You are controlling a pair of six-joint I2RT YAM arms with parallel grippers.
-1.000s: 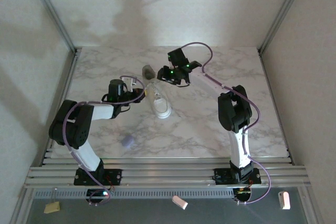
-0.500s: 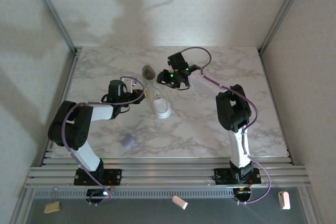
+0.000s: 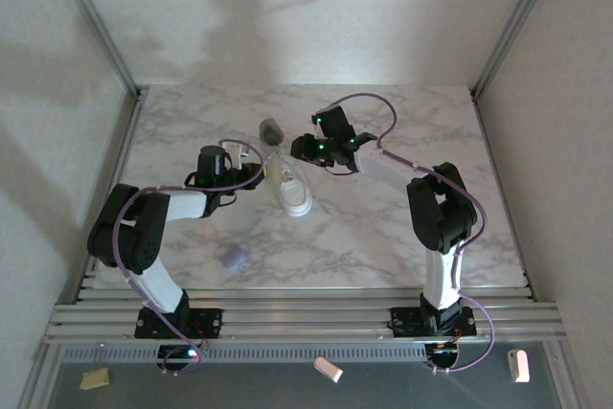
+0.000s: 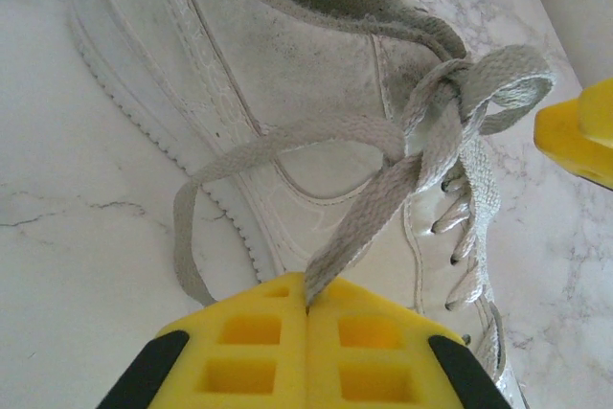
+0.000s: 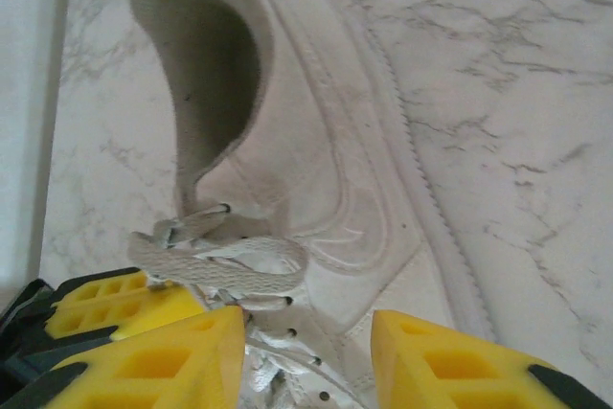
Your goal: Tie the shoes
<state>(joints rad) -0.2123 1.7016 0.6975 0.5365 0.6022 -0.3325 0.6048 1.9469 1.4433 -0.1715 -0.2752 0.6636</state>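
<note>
A white sneaker (image 5: 316, 170) lies on the marbled surface (image 5: 498, 93), its grey-lined opening toward the top. The right end effector (image 5: 306, 356) hangs over the lace area, its two yellow fingers spread apart. The laces (image 5: 225, 261) bunch in a loop just beside the left end effector (image 5: 120, 302).

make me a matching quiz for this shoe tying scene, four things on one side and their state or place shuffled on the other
Things:
1 left tool
2 right tool
3 sneaker
4 lavender blob

States or places:
a open, over the sneaker's laced part
b lying by itself, touching nothing
c shut on a lace
d between the two tools

Pairs: 1-c, 2-a, 3-d, 4-b
</note>
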